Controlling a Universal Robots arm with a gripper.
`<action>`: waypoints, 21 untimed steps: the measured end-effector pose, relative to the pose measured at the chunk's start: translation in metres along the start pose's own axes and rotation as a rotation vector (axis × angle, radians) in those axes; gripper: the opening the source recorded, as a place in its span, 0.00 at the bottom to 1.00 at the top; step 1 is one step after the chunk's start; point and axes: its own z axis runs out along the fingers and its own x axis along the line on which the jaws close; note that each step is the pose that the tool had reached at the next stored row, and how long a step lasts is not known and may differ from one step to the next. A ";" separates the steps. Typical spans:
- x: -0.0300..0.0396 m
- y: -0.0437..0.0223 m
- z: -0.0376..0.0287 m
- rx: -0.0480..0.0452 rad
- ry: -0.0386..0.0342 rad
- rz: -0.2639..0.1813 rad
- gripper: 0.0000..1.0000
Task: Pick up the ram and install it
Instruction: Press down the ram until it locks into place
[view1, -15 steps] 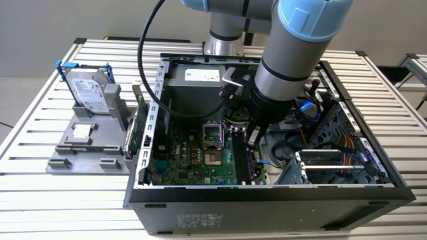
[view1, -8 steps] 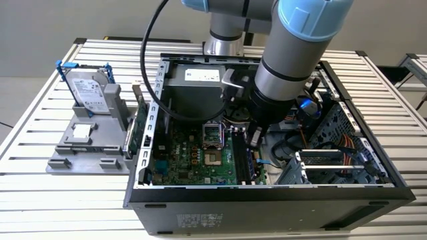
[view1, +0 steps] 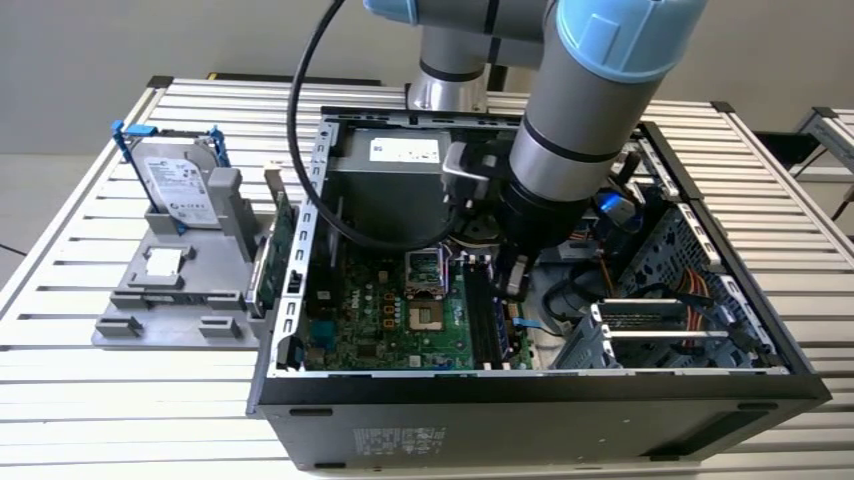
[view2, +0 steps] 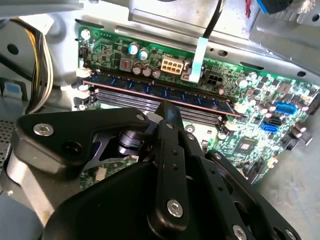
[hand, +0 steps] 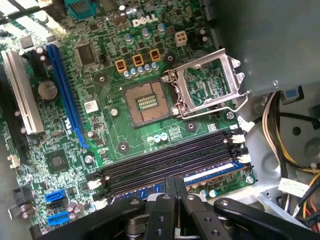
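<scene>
The ram (view2: 200, 100) is a long blue-black stick with a paler edge. It stands in the outermost of the memory slots on the green motherboard (view1: 387, 310). In the first wrist view the ram (hand: 210, 172) shows as a blue strip either side of the black fingers. My gripper (view1: 511, 288) reaches down into the open computer case. In both wrist views its two fingers converge to one point, shut, with the gripper (view2: 167, 106) at about the ram's mid-length. The gripper (hand: 175, 181) hides the ram's middle. Whether the tips press on the ram cannot be told.
Empty black memory slots (hand: 165, 160) lie beside the ram, then the open CPU socket (hand: 147, 102). Cables (view1: 641, 290) and a drive cage fill the case on the exterior view's right. Outside the case, a hard drive (view1: 180, 180) and an upright green card (view1: 283, 265) stand on a grey fixture (view1: 174, 300).
</scene>
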 end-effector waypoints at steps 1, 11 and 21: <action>0.0000 0.0000 0.0000 0.0000 0.0005 -0.011 0.00; -0.0004 0.0000 0.0001 -0.0003 0.0052 -0.114 0.00; -0.0005 0.0000 0.0001 0.0010 0.0104 -0.232 0.00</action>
